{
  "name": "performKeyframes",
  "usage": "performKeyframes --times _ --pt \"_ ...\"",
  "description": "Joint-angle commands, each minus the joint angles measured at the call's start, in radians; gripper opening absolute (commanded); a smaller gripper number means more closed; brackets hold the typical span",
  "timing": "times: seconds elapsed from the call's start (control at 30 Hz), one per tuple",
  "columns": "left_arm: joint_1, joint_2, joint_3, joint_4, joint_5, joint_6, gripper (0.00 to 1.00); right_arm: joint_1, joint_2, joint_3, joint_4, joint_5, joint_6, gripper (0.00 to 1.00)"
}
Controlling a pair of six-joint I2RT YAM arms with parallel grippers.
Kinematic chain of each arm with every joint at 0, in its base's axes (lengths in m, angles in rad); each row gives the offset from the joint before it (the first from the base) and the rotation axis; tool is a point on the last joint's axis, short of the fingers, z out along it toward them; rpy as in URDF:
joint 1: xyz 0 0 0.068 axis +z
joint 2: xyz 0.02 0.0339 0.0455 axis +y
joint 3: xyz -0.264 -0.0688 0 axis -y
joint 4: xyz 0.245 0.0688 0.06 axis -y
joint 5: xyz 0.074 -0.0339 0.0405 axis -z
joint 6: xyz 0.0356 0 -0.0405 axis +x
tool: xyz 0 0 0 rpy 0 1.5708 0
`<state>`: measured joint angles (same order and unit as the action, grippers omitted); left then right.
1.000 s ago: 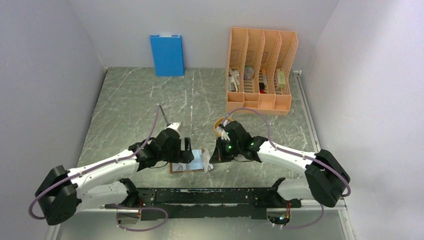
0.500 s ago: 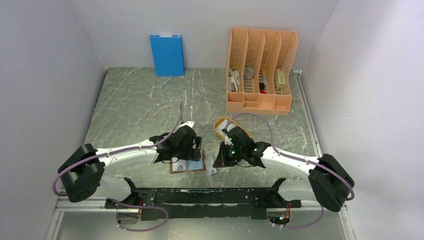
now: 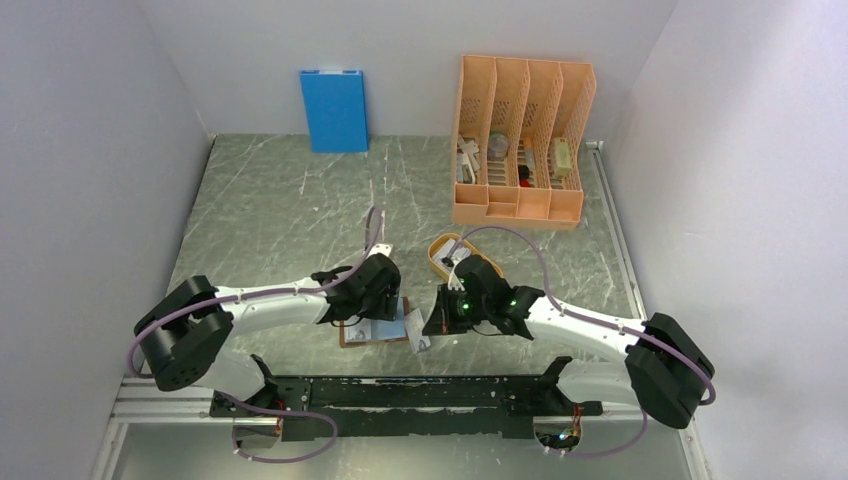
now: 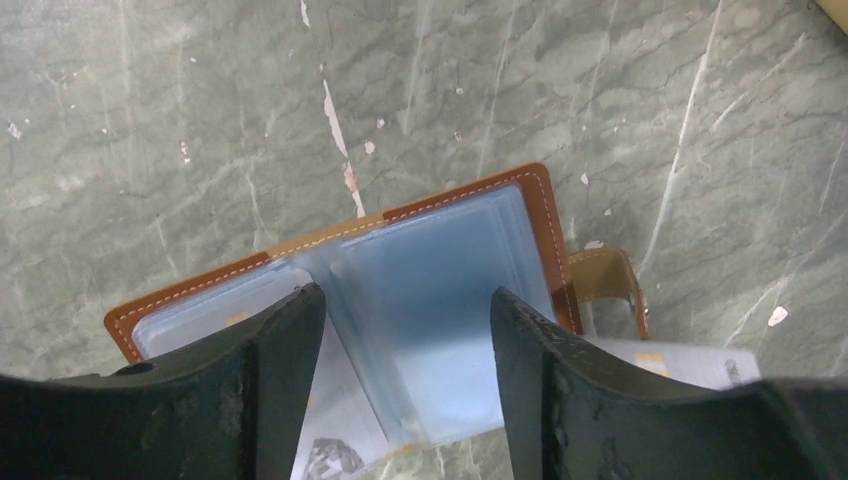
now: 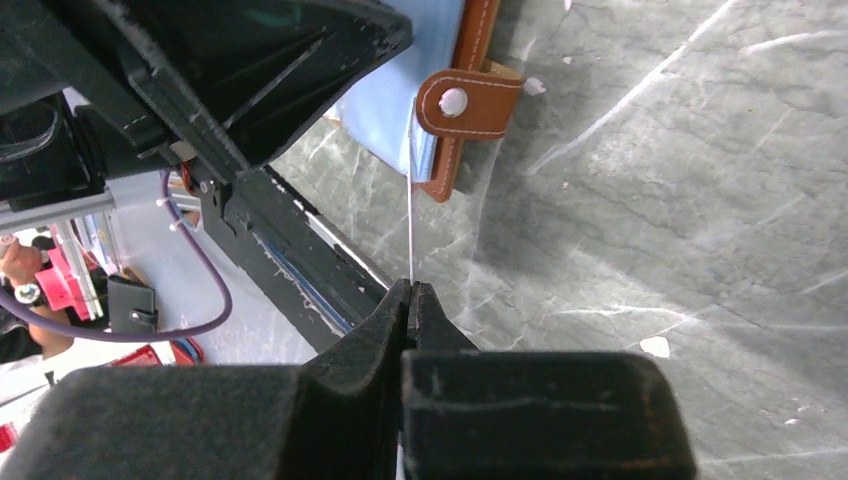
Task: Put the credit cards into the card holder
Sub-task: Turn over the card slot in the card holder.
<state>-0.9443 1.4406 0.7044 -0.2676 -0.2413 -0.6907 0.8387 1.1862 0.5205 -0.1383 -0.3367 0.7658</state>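
Note:
The brown leather card holder [image 3: 360,337] lies open near the table's front edge, its clear bluish sleeves [image 4: 440,290] lying flat. My left gripper [image 4: 402,300] hovers open just over it, the sleeves lying flat below its fingers [image 4: 285,380] without either finger touching them. My right gripper [image 5: 409,285] is shut on a thin pale credit card [image 5: 410,200], seen edge-on. The card's far end reaches the holder's snap strap [image 5: 470,100]. From above, that card [image 3: 413,322] sits at the holder's right edge, between the two grippers. A printed card [image 4: 330,455] shows under the sleeves.
An orange oval tray [image 3: 445,252] sits just behind the right gripper [image 3: 432,322]. A tall orange file rack [image 3: 520,140] and an upright blue box [image 3: 334,110] stand at the back wall. The black mounting rail [image 3: 420,395] runs along the near edge.
The left arm swung right and forward over the open holder, and its jaws narrowed somewhat. The right gripper stayed shut on its card and shifted slightly toward the holder.

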Motion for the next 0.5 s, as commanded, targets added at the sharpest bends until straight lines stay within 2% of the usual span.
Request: performKeyframes --times 0.0,0.47 --pt "-0.004 0.042 -0.020 0.004 -0.024 0.012 0.65 0.020 -0.013 0.007 0.025 -0.003 -0.004 0.00" --pt "-0.004 0.054 -0.070 0.016 -0.038 0.012 0.26 0.032 0.038 0.007 0.055 0.013 0.026 0.00"
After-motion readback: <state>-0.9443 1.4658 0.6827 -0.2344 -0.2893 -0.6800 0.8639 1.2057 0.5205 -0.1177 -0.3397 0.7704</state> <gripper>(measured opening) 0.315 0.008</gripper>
